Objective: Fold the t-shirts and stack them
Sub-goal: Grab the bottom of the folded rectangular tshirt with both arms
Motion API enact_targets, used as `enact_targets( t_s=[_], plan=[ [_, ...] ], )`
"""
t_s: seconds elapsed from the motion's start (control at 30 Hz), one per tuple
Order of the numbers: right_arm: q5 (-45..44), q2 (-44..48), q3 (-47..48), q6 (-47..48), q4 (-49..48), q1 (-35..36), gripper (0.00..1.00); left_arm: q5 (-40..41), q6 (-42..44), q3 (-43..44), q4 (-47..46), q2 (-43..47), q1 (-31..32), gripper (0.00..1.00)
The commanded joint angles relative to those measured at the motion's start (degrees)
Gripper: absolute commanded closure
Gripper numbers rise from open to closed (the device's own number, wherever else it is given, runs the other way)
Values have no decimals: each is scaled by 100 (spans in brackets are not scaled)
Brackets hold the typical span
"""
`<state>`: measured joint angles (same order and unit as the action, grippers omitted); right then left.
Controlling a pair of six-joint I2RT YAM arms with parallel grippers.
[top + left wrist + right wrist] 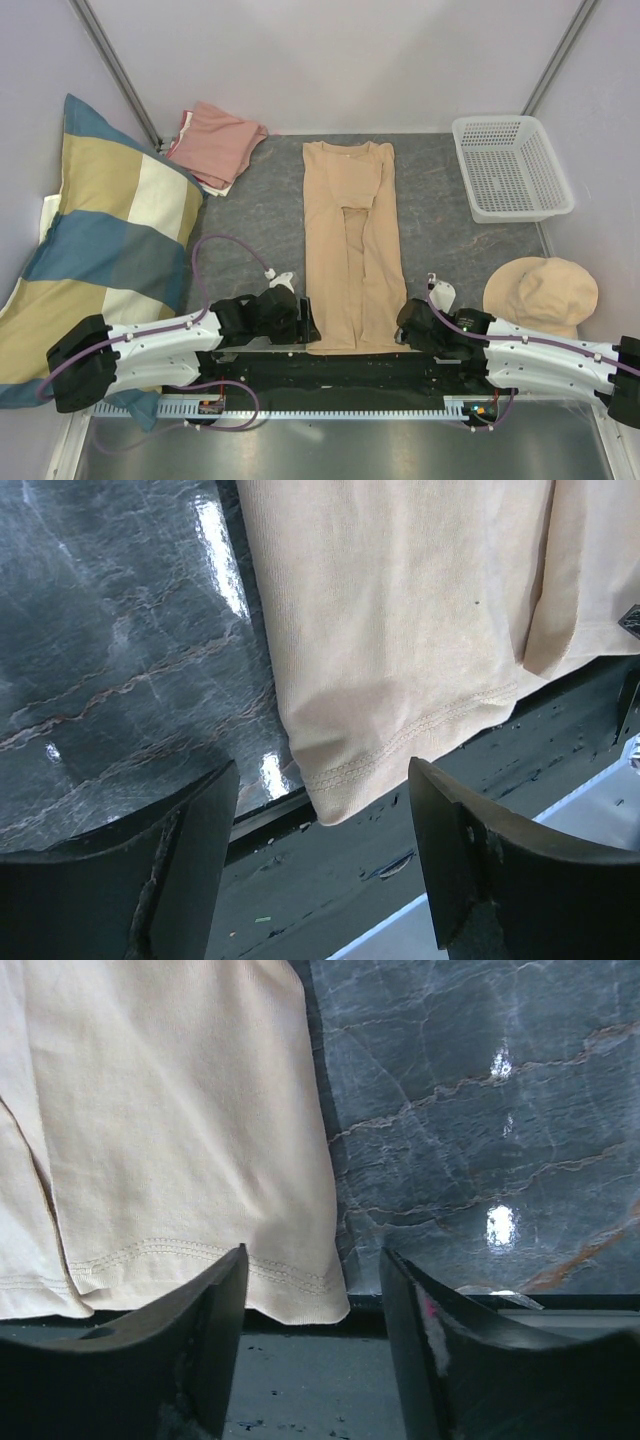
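The tan t-shirt lies folded into a long strip down the middle of the table, collar far, hem at the near edge. The left gripper sits at its near-left hem corner and the right gripper at the near-right corner. Both have their jaws spread with nothing clasped. The pink t-shirt lies folded at the far left, beside the pillow.

A robotics test cell is indicated by plain panel walls framed with metal struts, a grey marbled table, and a left arm and right arm bolted at its edge.
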<state>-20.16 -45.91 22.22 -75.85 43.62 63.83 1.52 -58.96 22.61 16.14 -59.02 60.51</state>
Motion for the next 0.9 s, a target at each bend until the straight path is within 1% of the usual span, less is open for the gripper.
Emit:
enact_targets(
  t_s=[0.0, 0.13, 0.2, 0.33, 0.37, 0.47, 0.6, 0.63, 0.67, 0.7, 0.73, 0.77, 0.8, 0.83, 0.87],
  plan=[
    [83, -41, -112, -114, -283, -11, 40, 244, -204, 77, -172, -188, 31, 25],
    [118, -181, -156, -105, -424, -11, 43, 235, -230, 77, -427, -346, 31, 31],
    [127, -225, -165, -96, -477, 6, 43, 226, -230, 94, -602, -487, 31, 33],
    [144, -269, -139, -44, -512, -11, 43, 217, -195, 191, -665, -759, 83, 38],
    [153, -269, -130, -35, -503, -11, 43, 217, -212, 182, -682, -794, 92, 44],
    [170, -278, -130, -26, -512, -2, 45, 208, -256, 139, -700, -786, 128, 53],
    [188, -278, -148, -43, -521, -11, 46, 147, -283, 42, -691, -655, 145, 57],
    [197, -287, -165, -43, -538, -3, 48, 130, -292, 24, -691, -628, 154, 58],
    [206, -287, -183, -43, -564, -2, 49, 103, -300, -19, -683, -610, 154, 67],
    [232, -304, -191, -35, -582, -2, 51, 86, -318, -37, -691, -584, 163, 71],
    [250, -304, -218, -43, -600, -2, 62, 77, -327, -46, -683, -532, 180, 74],
    [267, -322, -218, -35, -643, -2, 71, 68, -353, -90, -648, -496, 189, 88],
    [276, -313, -235, -26, -661, -11, 78, 68, -379, -99, -630, -470, 207, 93],
    [311, -313, -235, -35, -661, -3, 91, 59, -397, -116, -586, -417, 233, 98],
    [320, -313, -227, -17, -687, -11, 96, 59, -423, -125, -542, -391, 250, 98]
  ],
)
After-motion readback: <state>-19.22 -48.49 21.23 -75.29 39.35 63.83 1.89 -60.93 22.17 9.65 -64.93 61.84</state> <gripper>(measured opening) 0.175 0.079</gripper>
